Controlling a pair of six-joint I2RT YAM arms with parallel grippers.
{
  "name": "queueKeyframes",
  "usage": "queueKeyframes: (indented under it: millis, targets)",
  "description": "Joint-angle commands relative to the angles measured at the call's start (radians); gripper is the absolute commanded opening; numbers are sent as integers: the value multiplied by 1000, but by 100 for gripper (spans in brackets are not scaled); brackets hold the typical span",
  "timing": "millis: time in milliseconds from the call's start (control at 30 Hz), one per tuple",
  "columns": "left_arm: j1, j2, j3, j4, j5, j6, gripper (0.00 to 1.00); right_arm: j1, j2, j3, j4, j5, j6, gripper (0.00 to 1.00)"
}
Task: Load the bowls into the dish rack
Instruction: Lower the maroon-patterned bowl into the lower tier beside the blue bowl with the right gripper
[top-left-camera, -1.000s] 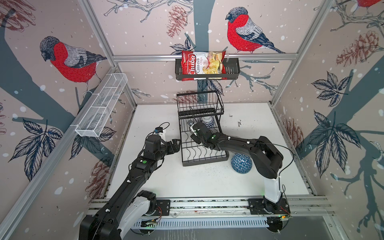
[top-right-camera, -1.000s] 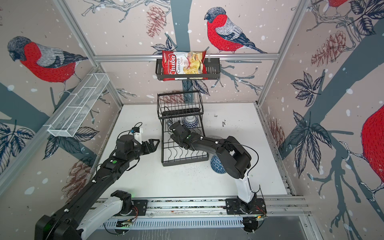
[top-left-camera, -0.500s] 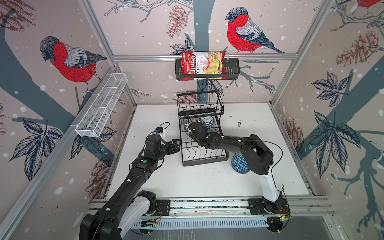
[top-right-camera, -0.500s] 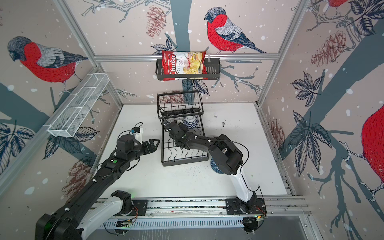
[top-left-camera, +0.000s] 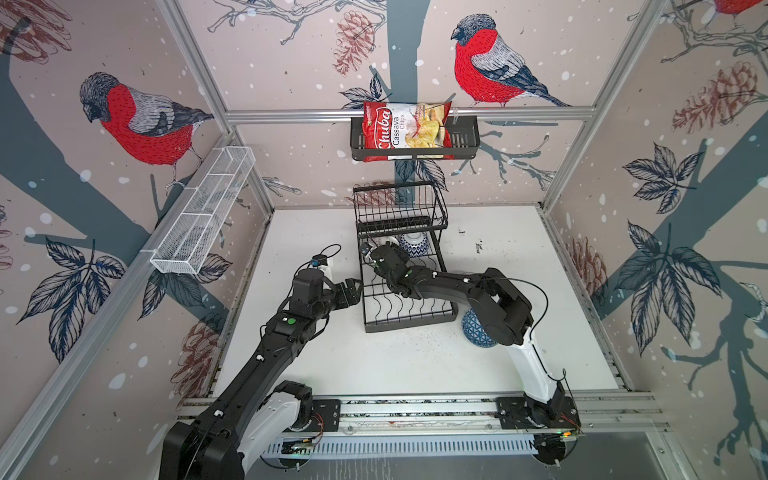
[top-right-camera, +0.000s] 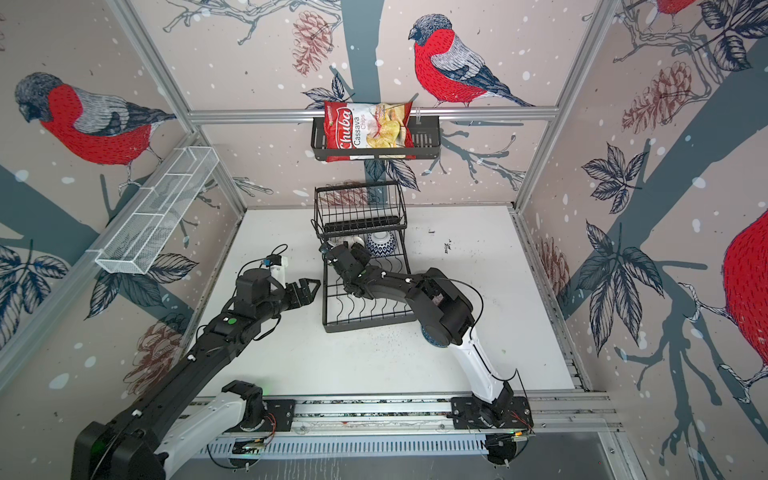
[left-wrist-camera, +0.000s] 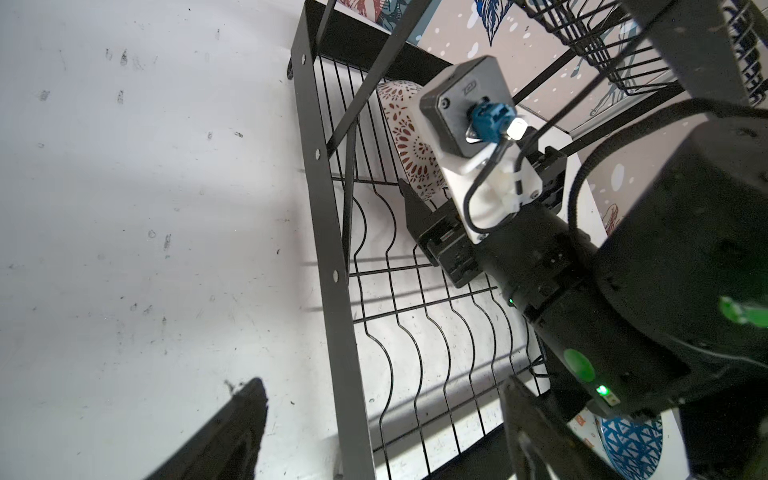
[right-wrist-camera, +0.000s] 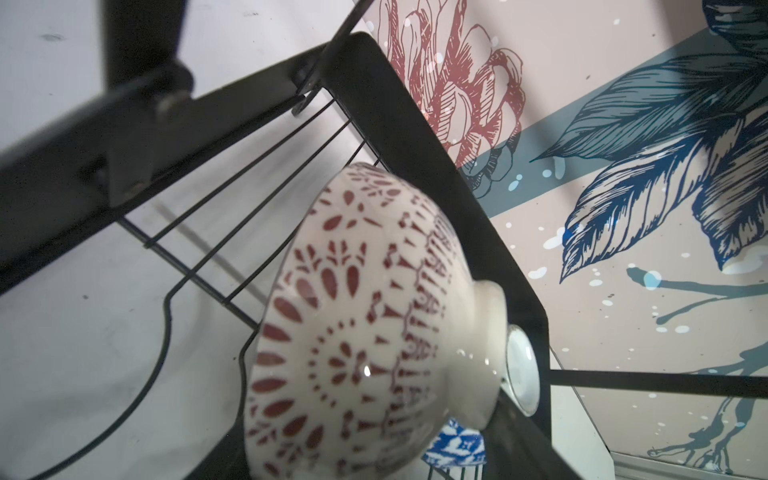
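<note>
I cannot tell if my right gripper (top-left-camera: 381, 248) clamps the red-patterned white ceramic bowl (right-wrist-camera: 353, 332); its foot may catch the black wire dish rack (top-left-camera: 409, 326).

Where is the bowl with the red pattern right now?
In the right wrist view the red-patterned bowl is tipped on its side in the dish rack's far left corner, lower tier, under the raised basket, beside a blue-patterned bowl.
</note>
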Motion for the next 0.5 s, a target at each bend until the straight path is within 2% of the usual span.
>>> queueKeyframes:
  millis: [0,467]
  targets:
    - [1,-5,-2,18,-1,-1,87,5,19,19,86,56,-65,62]
    - [1,-1,-2,38,11,-1,87,7,111,47,198,136,-218,63]
